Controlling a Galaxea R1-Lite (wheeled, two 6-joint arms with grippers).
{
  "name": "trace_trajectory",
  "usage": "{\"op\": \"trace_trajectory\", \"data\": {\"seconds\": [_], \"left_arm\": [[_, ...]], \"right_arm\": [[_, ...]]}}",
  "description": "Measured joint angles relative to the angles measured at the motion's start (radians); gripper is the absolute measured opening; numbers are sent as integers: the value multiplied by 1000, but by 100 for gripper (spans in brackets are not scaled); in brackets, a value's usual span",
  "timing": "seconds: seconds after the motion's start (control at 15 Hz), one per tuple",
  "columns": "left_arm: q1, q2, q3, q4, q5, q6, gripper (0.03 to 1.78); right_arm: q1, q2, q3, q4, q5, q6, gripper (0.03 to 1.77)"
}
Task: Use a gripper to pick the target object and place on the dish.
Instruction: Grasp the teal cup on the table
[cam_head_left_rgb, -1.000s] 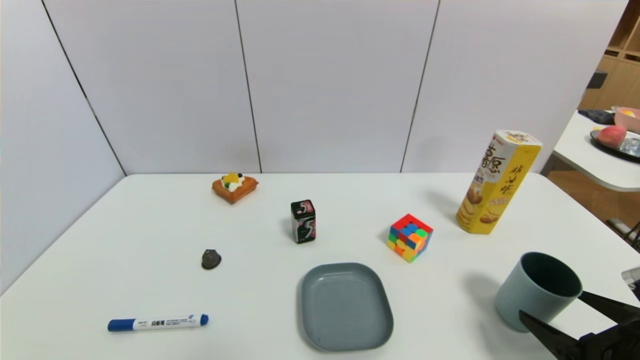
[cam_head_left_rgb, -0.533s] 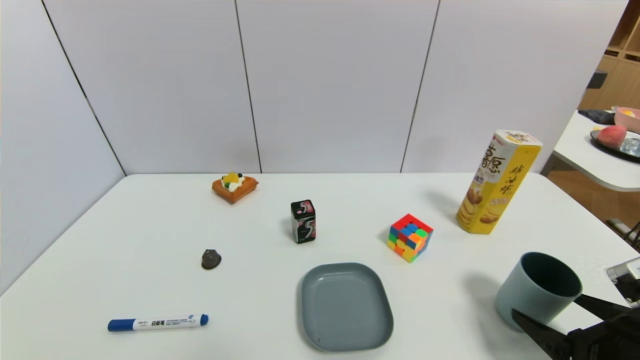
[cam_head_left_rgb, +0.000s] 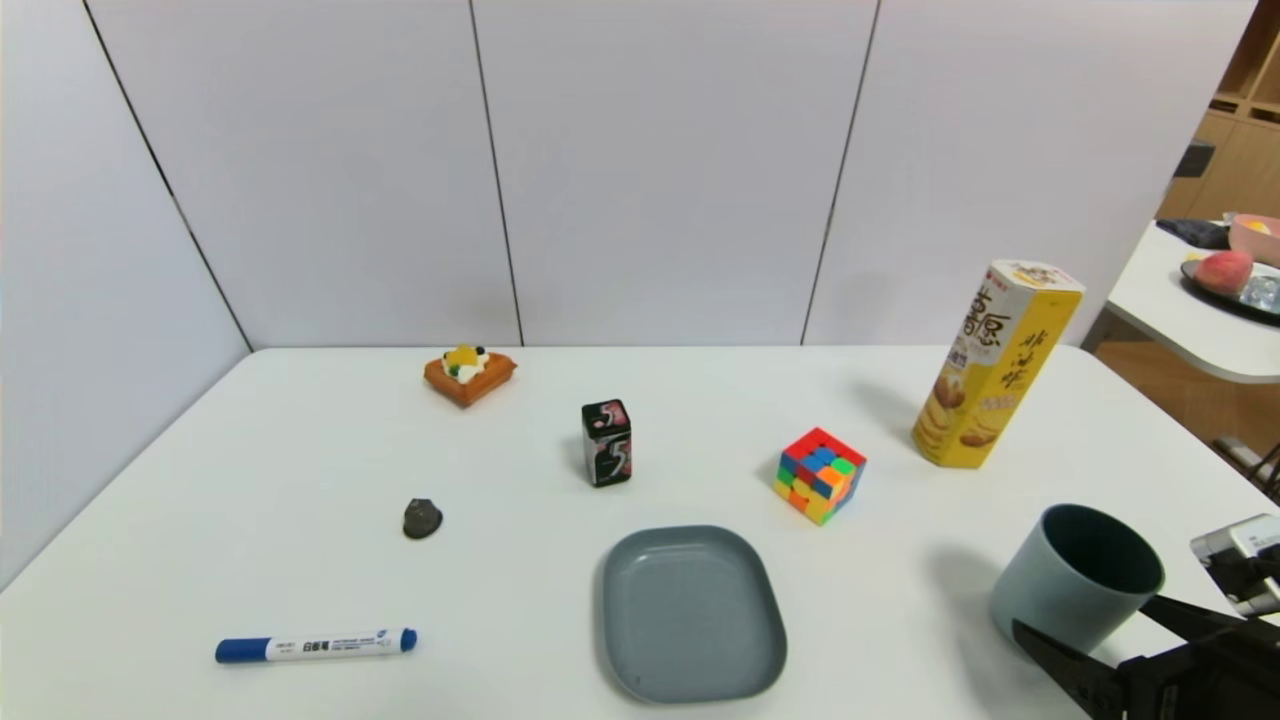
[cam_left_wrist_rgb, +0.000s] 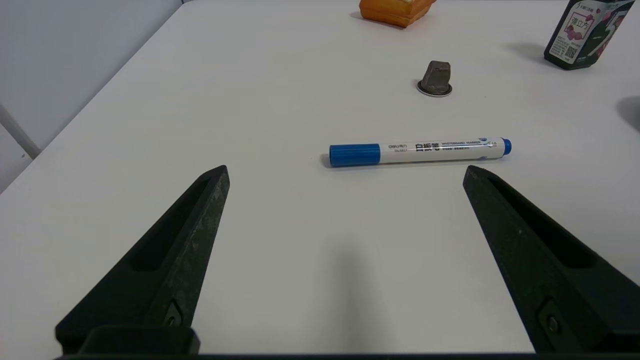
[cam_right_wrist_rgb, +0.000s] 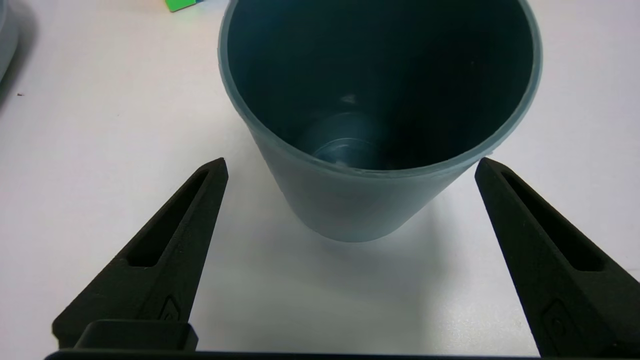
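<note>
We see the right claw spread wide at the surface's near right corner, its fingers flanking the base of the upright cup without touching it; the cup stands on the surface, well right of the dish; the left claw gapes wide too, low over the surface near a marker.

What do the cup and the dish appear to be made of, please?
Cup: probably matte plastic; even grey-blue wall, thin moulded rim, darker inside with a dull sheen. Dish: seemingly the same matte plastic; matching colour, soft rounded rim, no glaze-like shine.
</note>
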Motion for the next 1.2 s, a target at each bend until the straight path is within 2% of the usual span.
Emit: {"op": "trace_trajectory", "data": {"seconds": [1.2], "left_arm": [[0,0,0,0,0,0,169]], "right_arm": [[-15,95,-13,-58,1,5,171]]}}
